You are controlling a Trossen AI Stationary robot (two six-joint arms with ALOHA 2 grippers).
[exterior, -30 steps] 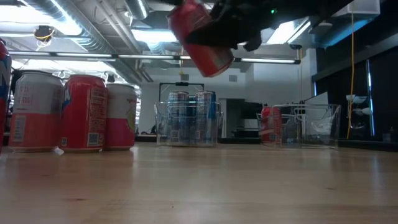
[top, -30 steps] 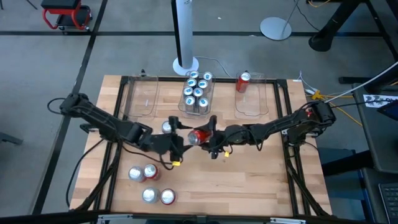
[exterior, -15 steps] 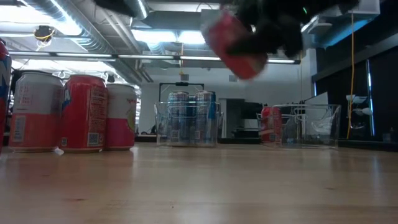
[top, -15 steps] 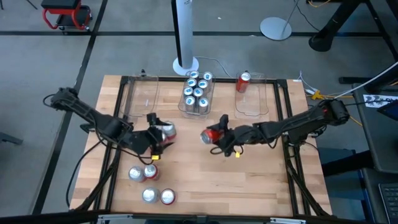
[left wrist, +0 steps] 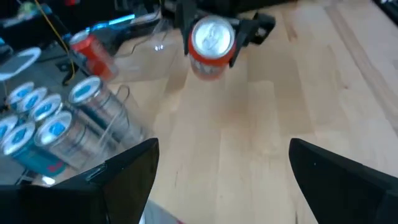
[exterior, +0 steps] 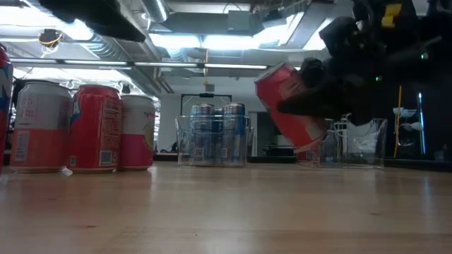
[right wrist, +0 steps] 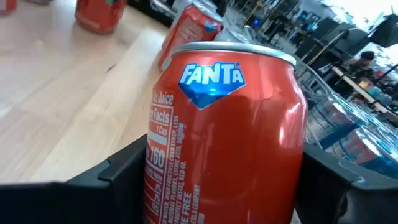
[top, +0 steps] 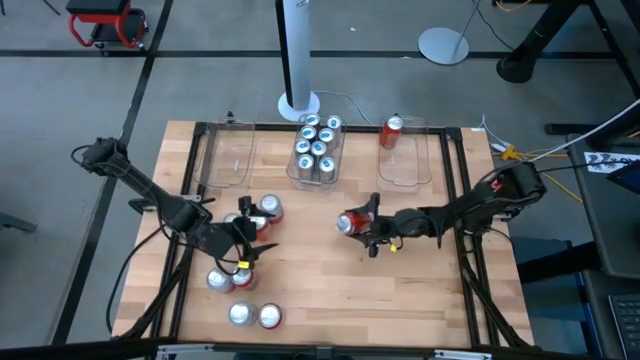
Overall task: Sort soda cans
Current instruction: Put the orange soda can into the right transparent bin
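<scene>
The right gripper (top: 360, 222) is holding a red Fanta can (top: 347, 222) tilted above the middle of the wooden table (top: 420, 290), its fingers closed against the can's sides — the low view is showing the can (exterior: 288, 113) clear of the tabletop, leaning toward the left arm. The left gripper (top: 243, 243) is hovering over the table's left half with its fingers spread wide and nothing between them; two cans (top: 262, 210) are sitting just beyond it, one red and one silver-topped. Nearer the front edge on the left, four more cans are standing in two pairs (top: 230, 277) (top: 254, 316), red and silver mixed.

Along the far edge, three clear bins are lined up. The middle bin (top: 318, 181) is holding about eight blue-and-white cans (top: 316, 147) packed upright. The right bin (top: 428, 160) is holding a single red can (top: 391, 131) at its far end, while the left bin (top: 228, 157) is showing only bare plastic. From the left wrist view, the held can (left wrist: 212, 41) is facing the camera top-on — silver lid, red body — with the dark fingers (left wrist: 252, 30) of the other arm gripping it from either side.
</scene>
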